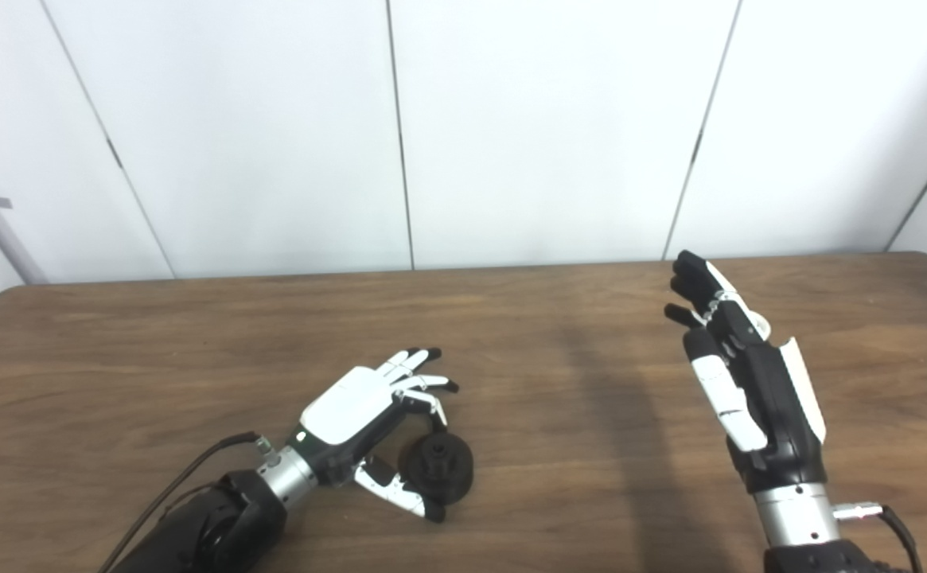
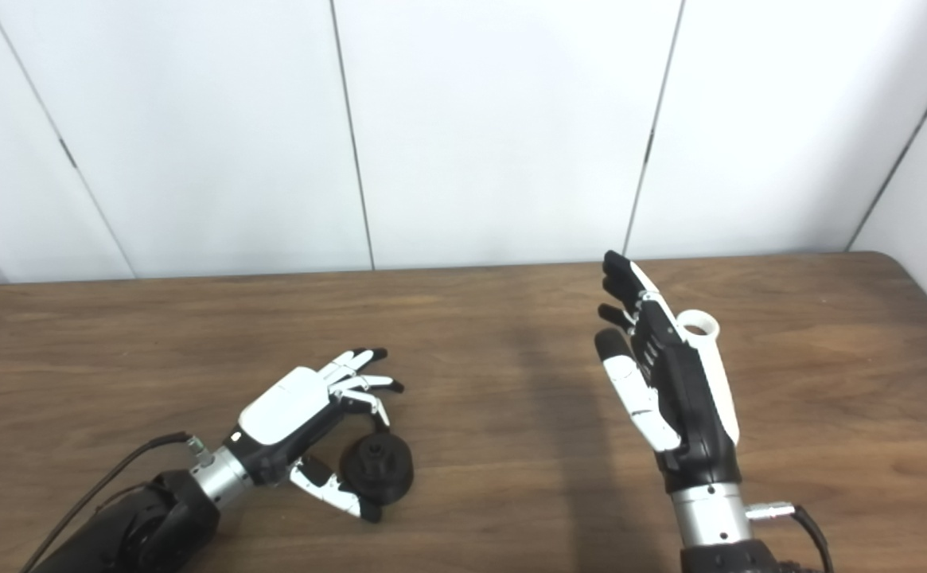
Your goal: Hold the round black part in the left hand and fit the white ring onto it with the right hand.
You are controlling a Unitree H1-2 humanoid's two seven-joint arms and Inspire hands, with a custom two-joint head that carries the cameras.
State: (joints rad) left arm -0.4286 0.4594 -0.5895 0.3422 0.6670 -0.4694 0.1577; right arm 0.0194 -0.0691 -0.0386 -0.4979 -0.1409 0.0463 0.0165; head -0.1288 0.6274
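I see my left hand (image 2: 304, 414) holding the round black part (image 2: 375, 468) near the table's (image 2: 463, 334) front-left edge, while my open right hand (image 2: 662, 382) probably waits beside the white ring (image 2: 700, 325) toward the right edge.

Brown wooden table (image 1: 558, 334) before a white panelled wall (image 1: 543, 127) with dark seams.

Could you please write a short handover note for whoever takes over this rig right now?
Left robot hand: thumb and finger closed on opposite edges of the round black part, holding it.
Right robot hand: open, raised, holding nothing.
White ring: on the table just behind the right robot hand, partly hidden in the left eye view.
Done: nothing fitted.
Left: pick up the ring, fit it on.
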